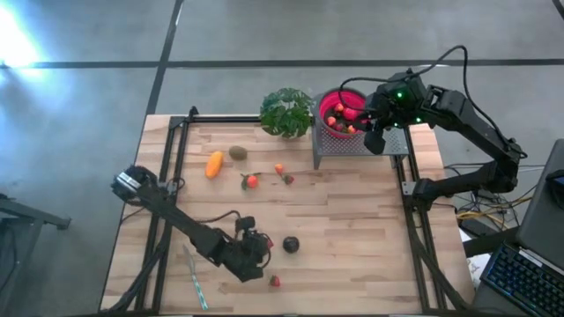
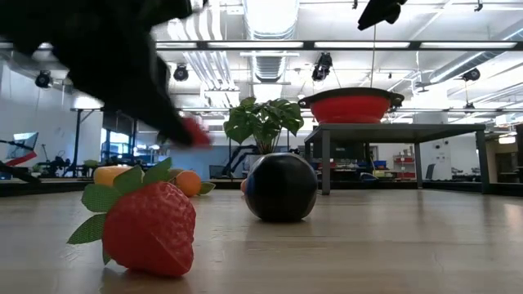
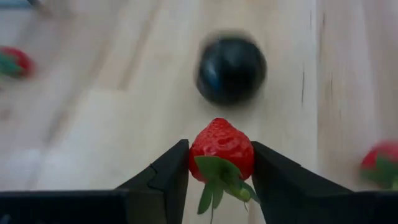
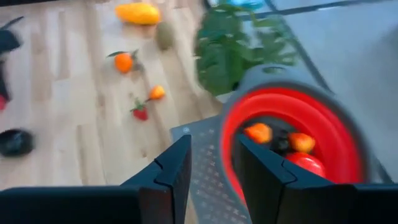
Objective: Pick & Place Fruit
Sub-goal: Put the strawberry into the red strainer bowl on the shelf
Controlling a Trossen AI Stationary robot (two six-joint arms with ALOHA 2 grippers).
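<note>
Strawberry (image 3: 221, 149) sits clamped between the left gripper's (image 1: 256, 249) two fingers, leaf end pointing back toward the wrist and red tip pointing forward, close to the desk's near edge and a little left of its middle. Just ahead of that tip lies the dark round fruit (image 1: 290, 245), and a second strawberry (image 1: 274, 281) rests beside the gripper, nearer the same edge; both are apart from the held one. My reading is that the carry must run diagonally across the desk (image 1: 352, 229) to the red bowl (image 1: 345, 92), which stands on a small grey stand (image 1: 348, 145) at the far right corner, so the strawberry has to go up first to clear the dark fruit. The middle of the desk is open boards, while the loose fruit lies along the far half: an elongated orange-yellow piece (image 1: 214, 164), a kiwi (image 1: 238, 153), a small orange ball (image 1: 252, 181) and two smaller bits (image 1: 283, 173). A leafy plant (image 1: 286, 112) stands just beside the bowl, on the approach side. The right gripper (image 1: 374, 132) hangs over the bowl's rim, fingers narrowly parted on nothing, much nearer the bowl and possibly crowding a drop.
</note>
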